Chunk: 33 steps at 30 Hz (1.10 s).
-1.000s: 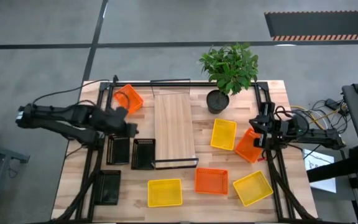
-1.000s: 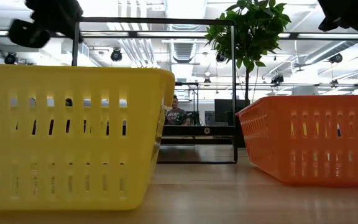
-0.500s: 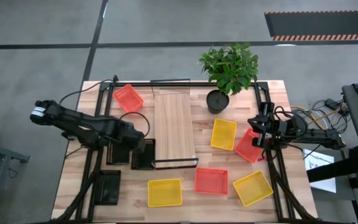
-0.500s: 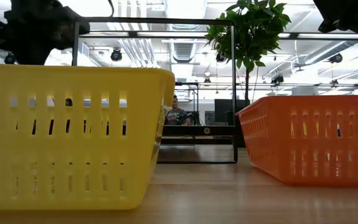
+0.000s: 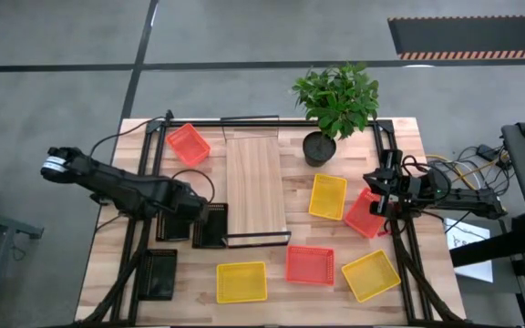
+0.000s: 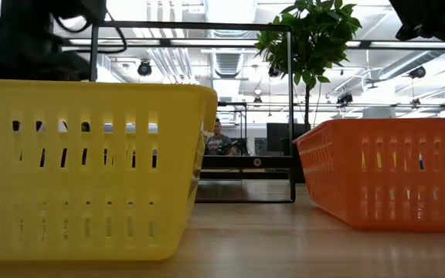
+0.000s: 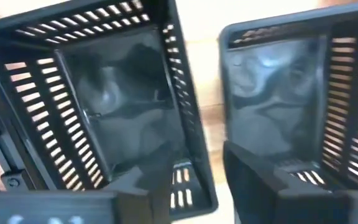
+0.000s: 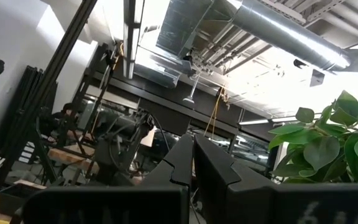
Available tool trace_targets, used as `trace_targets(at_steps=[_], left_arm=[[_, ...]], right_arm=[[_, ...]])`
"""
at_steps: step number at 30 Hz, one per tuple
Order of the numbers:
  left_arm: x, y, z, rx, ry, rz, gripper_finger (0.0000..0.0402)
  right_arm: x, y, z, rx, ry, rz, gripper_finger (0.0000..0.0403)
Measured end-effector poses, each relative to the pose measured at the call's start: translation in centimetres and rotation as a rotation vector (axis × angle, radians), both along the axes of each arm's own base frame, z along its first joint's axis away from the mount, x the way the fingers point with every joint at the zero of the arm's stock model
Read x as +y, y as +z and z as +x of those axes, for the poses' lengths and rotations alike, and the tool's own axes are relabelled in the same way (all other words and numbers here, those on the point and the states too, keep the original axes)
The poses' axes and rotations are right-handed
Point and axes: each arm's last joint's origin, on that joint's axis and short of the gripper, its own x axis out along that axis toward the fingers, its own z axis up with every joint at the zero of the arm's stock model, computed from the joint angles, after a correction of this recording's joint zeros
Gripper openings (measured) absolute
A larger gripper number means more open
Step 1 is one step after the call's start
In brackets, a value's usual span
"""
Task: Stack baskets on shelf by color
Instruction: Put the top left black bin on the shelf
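The left gripper [image 5: 192, 206] is held low over two black baskets [image 5: 173, 220] [image 5: 211, 224] that lie side by side just left of the shelf [image 5: 256, 187], its jaws partly open and lined up near their neighbouring walls. If the jaws are closed there, both walls could be pinched at once, or the second basket could be dragged along and knocked against the shelf frame; a thin mesh wall gripped off-centre could also be tilted and dropped. The right gripper [image 5: 378, 195] is parked at the right edge of the counter [image 5: 399, 137], its jaws shut, with a tilted red basket [image 5: 361, 215] well below it; that basket is not gripped, and the gripper is clear of it. Counted: three black baskets, the third [image 5: 159, 274] nearer the front left; three red, with the others at [image 5: 188, 144] and [image 5: 310, 264]; three yellow baskets [image 5: 328, 196] [image 5: 241, 282] [image 5: 370, 275]; one shelf, with nothing on it; one potted plant [image 5: 335, 96].
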Motion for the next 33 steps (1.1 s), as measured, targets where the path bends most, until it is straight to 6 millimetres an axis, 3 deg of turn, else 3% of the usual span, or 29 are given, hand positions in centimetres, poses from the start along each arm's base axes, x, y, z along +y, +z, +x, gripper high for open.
trace_targets(at_steps=[6, 21, 33], left_arm=[[0.1, -0.6, -0.2, 0.013, 0.005, 0.033, 0.0165], [0.3, -0.7, -0.2, 0.004, 0.01, 0.089, 0.0166], [0.1, -1.9, 0.6, 0.081, -0.002, 0.107, 0.0166]], right_arm=[[0.0, 0.0, 0.0, 0.0, 0.0, 0.0, 0.0009], [0.0, 0.0, 0.0, 0.0, -0.004, -0.007, 0.0009], [0.0, 0.0, 0.0, 0.001, -0.003, -0.006, 0.0009]])
